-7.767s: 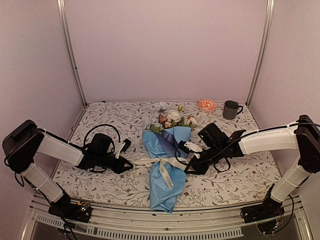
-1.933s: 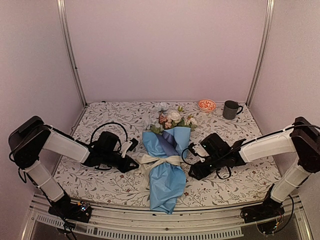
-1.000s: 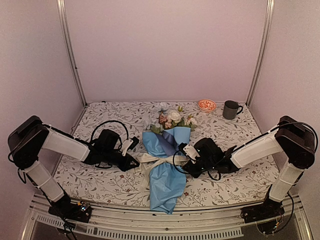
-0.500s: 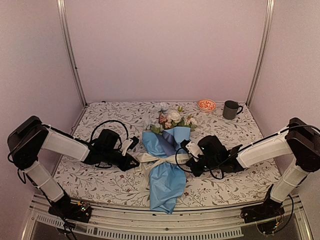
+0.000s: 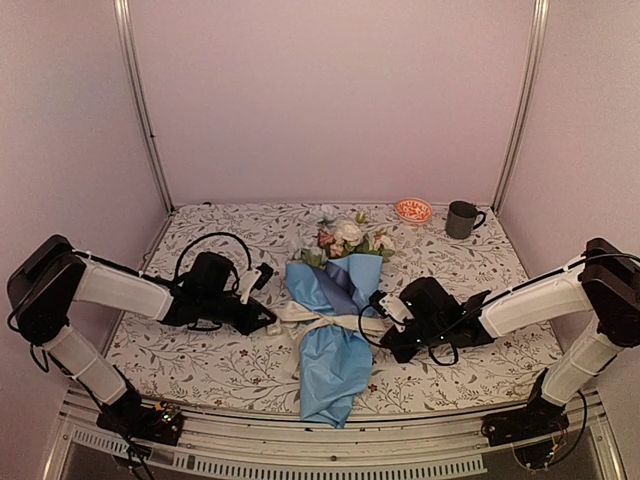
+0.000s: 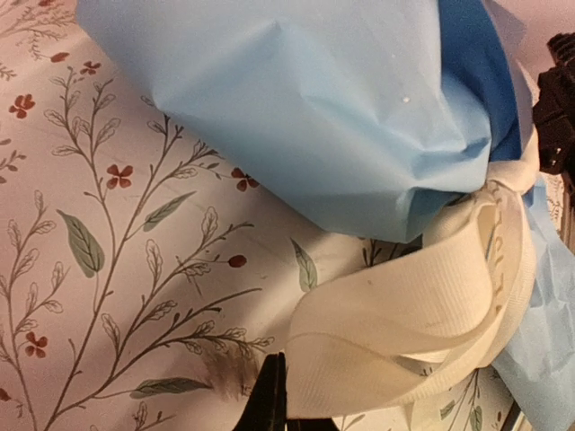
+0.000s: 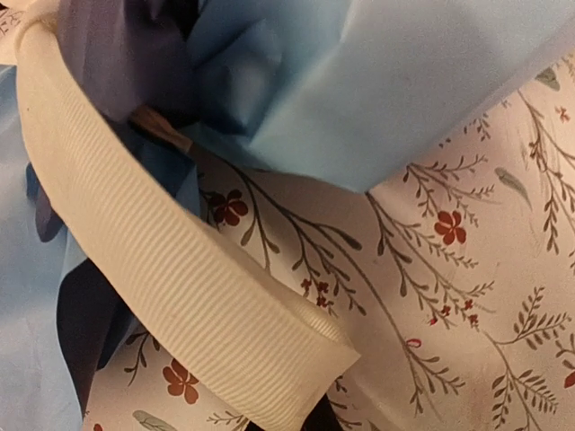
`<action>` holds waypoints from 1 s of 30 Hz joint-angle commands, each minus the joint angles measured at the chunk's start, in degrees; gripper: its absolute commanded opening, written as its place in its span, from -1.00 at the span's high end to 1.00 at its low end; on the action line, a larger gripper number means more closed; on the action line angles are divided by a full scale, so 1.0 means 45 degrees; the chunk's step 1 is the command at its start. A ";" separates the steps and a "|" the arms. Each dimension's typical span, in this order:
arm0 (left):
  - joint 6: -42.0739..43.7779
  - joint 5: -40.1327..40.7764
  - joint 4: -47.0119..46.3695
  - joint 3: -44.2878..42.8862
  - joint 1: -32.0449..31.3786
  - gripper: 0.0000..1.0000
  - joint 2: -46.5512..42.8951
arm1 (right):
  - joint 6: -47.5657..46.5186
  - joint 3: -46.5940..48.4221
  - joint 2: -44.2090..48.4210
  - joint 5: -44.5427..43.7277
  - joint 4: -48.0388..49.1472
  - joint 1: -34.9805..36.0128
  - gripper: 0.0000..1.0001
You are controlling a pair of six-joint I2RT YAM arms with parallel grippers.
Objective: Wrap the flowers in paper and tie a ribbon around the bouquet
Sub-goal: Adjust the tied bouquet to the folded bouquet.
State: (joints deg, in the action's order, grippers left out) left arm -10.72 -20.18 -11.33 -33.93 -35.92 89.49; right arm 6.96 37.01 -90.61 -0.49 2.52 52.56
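The bouquet (image 5: 330,360) lies lengthwise mid-table, a light blue paper (image 5: 335,385) cone with the flowers (image 5: 345,238) sticking out at its far end. The cream ribbon (image 5: 318,321) crosses its waist. My left gripper (image 5: 271,323) is at the cone's left side, shut on the ribbon's left loop (image 6: 422,305); its dark fingers (image 6: 275,395) pinch the loop's edge beside the paper (image 6: 305,108). At the cone's right side my right gripper (image 5: 380,322) is shut on the other ribbon end (image 7: 180,269), which covers nearly all of its fingers (image 7: 313,419).
An orange bowl (image 5: 413,209) and a dark mug (image 5: 461,219) stand at the back right. The leaf-printed tablecloth (image 5: 210,370) covers the table. Metal frame posts (image 5: 140,110) rise at the back corners.
My right gripper has shut on the ribbon's right end and drawn back a little to the right. The left gripper has kept its hold and shifted slightly up.
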 commanded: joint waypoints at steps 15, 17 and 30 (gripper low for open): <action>0.0265 0.0293 0.0116 -0.1435 0.0970 1.00 0.1889 | 0.5322 -0.1658 0.1554 0.3603 -0.2732 0.0065 1.00; 0.0291 0.0346 0.0115 -0.1410 0.0988 1.00 0.2009 | 0.5357 -0.1585 0.1618 0.3605 -0.3072 0.0071 1.00; 0.0195 0.0348 0.0148 -0.1300 0.1479 1.00 0.2517 | 0.5464 -0.2327 0.1023 0.4836 -0.3119 0.0090 1.00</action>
State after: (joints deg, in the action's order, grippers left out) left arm -10.26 -20.18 -11.29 -39.53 -31.24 100.07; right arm 30.87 29.89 -84.20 20.27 -4.67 52.56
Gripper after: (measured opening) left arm 0.005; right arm 0.007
